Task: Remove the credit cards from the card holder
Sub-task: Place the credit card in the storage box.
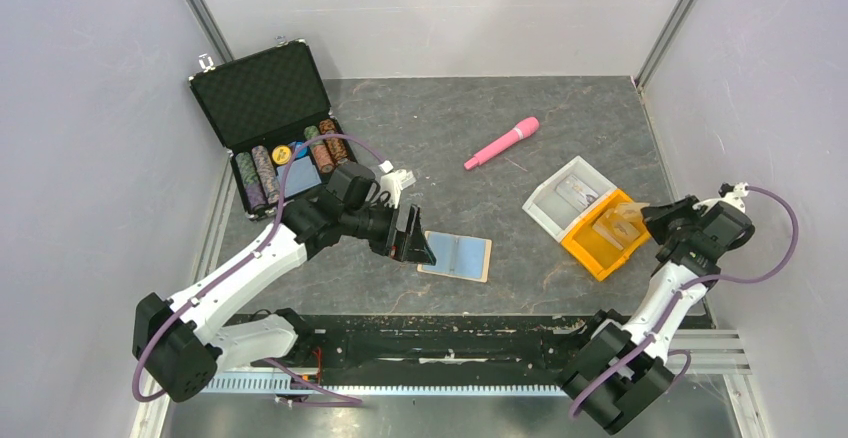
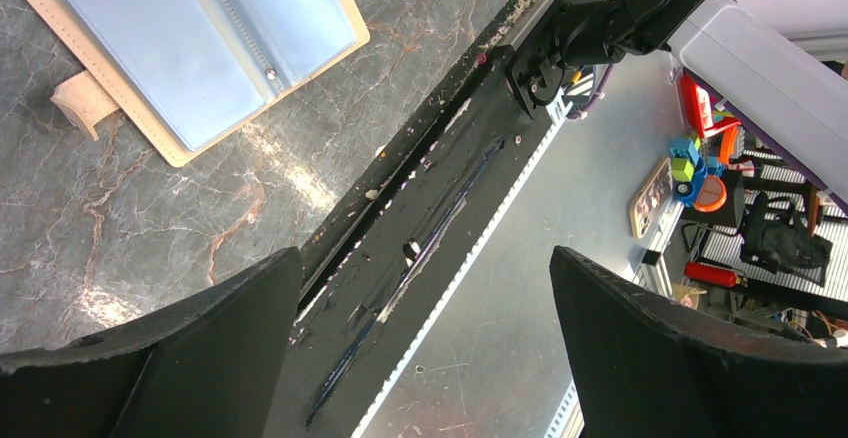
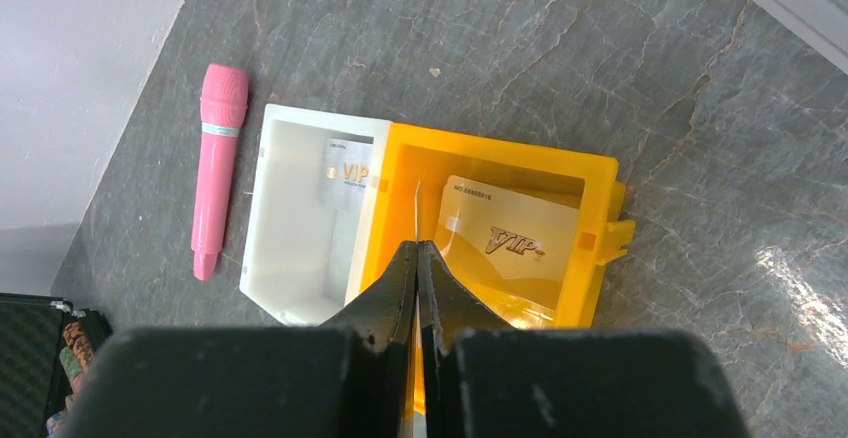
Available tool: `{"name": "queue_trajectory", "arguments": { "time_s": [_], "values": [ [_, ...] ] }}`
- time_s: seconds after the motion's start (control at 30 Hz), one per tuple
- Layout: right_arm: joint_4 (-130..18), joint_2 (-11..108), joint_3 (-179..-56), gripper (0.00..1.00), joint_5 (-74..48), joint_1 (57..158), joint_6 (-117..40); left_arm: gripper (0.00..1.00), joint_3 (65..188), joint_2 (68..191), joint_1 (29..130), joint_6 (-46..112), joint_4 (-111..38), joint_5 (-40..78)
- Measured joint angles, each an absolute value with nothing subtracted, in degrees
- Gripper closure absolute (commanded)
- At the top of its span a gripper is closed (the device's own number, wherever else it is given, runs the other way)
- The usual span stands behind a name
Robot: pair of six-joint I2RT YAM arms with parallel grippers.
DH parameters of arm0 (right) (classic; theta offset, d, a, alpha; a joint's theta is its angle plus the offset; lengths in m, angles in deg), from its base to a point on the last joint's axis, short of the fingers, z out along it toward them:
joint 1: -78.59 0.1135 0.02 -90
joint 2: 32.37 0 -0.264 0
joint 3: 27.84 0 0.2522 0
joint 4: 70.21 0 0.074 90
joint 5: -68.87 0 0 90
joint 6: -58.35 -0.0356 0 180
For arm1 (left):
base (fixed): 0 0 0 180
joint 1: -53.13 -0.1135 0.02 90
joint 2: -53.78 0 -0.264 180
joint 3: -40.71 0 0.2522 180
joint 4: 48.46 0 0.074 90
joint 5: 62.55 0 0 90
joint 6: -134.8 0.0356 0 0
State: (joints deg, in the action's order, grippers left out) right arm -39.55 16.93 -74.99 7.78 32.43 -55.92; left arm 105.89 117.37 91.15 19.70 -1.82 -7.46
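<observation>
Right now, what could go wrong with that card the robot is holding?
1. The right tool pinches the card by one edge only, upright over the orange tray and close to its wall. The card might slip out, or catch on the wall instead of lying flat.
2. The left tool is open beside the card holder and not gripping it. A bump could slide it across the table.

open tan card holder [image 1: 455, 255], flat, pale blue lining up; vip credit cards [image 3: 510, 238] in orange tray [image 3: 600, 173] and white tray [image 3: 290, 258].
</observation>
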Motion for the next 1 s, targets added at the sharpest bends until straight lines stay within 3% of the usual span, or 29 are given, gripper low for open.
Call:
{"name": "queue_trajectory", "arguments": {
  "time_s": [1.0],
  "values": [
    [-53.91,22.2,-64.43,1.0,7.23,32.0,-59.61,0.0,105.83,117.22,91.15,19.7,-1.82,-7.62]
  ]
}}
